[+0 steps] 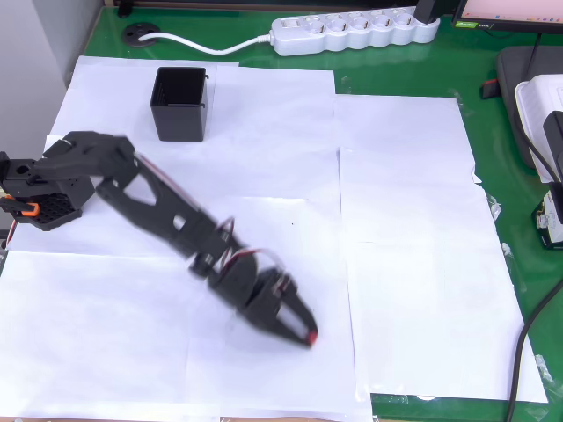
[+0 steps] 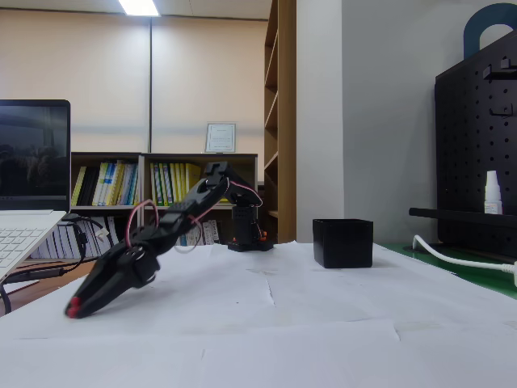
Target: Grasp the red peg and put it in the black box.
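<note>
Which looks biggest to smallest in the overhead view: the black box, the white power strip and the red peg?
1. The white power strip, longest across the picture.
2. The black box.
3. The red peg, a tiny red speck at the tip of the fingers.

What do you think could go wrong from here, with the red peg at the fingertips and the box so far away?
1. The red peg is tiny and sits at the very tip of the gripper, so it could slip out on the way.
2. The black box stands far off, near the arm's base, so the carry is long.
3. The box opening is small; a slightly off release could drop the peg on the white paper.
</note>
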